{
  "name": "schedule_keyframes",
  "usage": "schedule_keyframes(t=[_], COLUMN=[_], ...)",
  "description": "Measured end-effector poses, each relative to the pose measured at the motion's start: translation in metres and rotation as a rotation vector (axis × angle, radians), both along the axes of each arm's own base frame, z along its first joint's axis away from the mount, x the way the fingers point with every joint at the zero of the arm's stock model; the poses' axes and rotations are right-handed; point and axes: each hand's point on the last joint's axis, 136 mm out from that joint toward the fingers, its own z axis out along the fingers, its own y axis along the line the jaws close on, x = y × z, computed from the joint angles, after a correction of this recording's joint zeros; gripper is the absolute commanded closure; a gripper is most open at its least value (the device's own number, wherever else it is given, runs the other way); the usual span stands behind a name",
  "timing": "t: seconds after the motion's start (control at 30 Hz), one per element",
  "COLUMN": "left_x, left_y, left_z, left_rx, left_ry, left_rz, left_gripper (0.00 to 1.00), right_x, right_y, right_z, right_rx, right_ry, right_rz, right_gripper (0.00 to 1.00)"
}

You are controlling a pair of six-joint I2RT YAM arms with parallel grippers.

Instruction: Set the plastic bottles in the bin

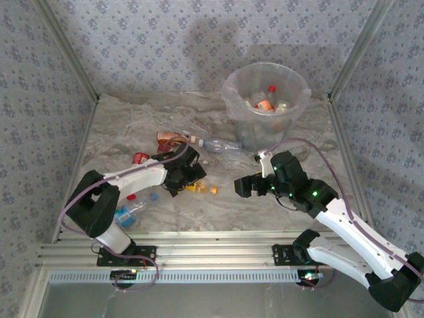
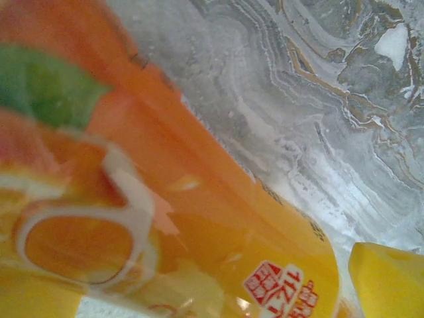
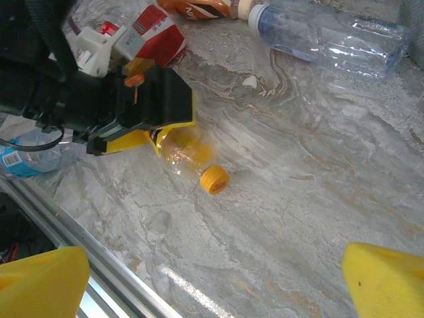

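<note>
My right end effector hangs wide open over the worktop. Just ahead, my left end effector, jaws spread, sits over an orange-labelled bottle lying there. I can't read its red badge. Beyond my right end effector, the bin holds bottles.

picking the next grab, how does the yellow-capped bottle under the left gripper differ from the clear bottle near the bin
The yellow-labelled plastic bottle has a yellow cap; the clear plastic bottle looks colourless and empty. The yellow one lies under the left gripper; the clear one lies free, nearer the translucent bin. Both lie sideways on the marble table.
</note>
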Motion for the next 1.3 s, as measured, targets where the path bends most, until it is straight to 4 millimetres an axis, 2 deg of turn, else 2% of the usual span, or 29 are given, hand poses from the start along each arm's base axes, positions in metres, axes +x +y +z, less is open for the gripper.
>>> schedule_keyframes(t=[0.17,0.6,0.77,0.97,1.13,1.3], left_x=[0.007,0.009,0.005,-0.01,-0.028,-0.045], left_y=[-0.007,-0.025,-0.027,-0.021,-0.008,0.01], left_z=[-0.007,0.0,0.0,-0.005,-0.007,-0.006], left_rx=[0.015,-0.031,-0.021,0.03,0.092,0.129], left_ry=[0.001,-0.033,-0.039,-0.001,0.043,0.079], left_rz=[-0.036,-0.146,-0.201,-0.289,-0.338,-0.348], left_gripper=[0.14,0.41,0.37,0.23,0.16,0.15], right_x=[-0.001,0.005,0.005,0.007,0.008,0.008], right_y=[-0.001,-0.019,-0.026,-0.03,-0.032,-0.033], right_z=[-0.001,-0.01,-0.008,-0.006,-0.006,-0.007], right_rx=[-0.006,-0.052,-0.046,-0.041,-0.037,-0.036], right_ry=[0.006,-0.01,-0.025,-0.036,-0.031,-0.027], right_rz=[-0.001,-0.079,-0.108,-0.124,-0.135,-0.141], right_gripper=[0.0,0.0,0.0,0.0,0.0,0.0])
